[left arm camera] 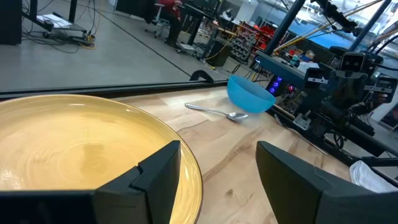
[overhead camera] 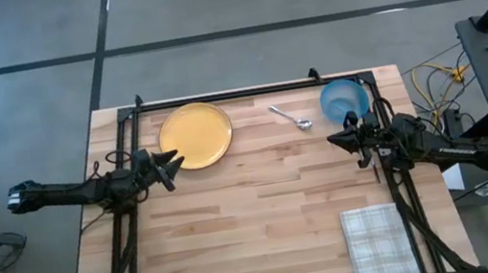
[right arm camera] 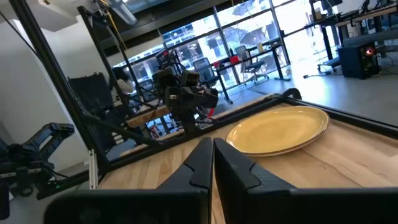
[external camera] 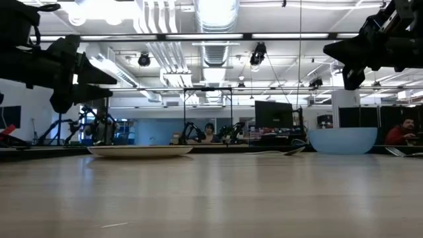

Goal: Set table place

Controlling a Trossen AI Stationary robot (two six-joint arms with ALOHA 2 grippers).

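Evidently little is arranged: plate (overhead camera: pixel 195 135), spoon (overhead camera: pixel 291 118), bowl (overhead camera: pixel 344 97) and napkin (overhead camera: pixel 379 245) lie apart on the counter (overhead camera: pixel 257 222); left gripper (overhead camera: pixel 171 164) jaws part open, empty; right gripper (overhead camera: pixel 335 139) jaws closed, empty

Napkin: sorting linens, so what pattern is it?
Pale checked napkin, clearest in the high view.

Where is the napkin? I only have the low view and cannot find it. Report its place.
Observer: The napkin lies flat on the table, on the right arm's side, at the edge opposite the bowl.
Operator: Report the left gripper.
Observer: The left gripper is open and empty, at the rim of the plate.
Operator: Now the right.
Observer: The right gripper is shut, holds nothing and is close beside the bowl.
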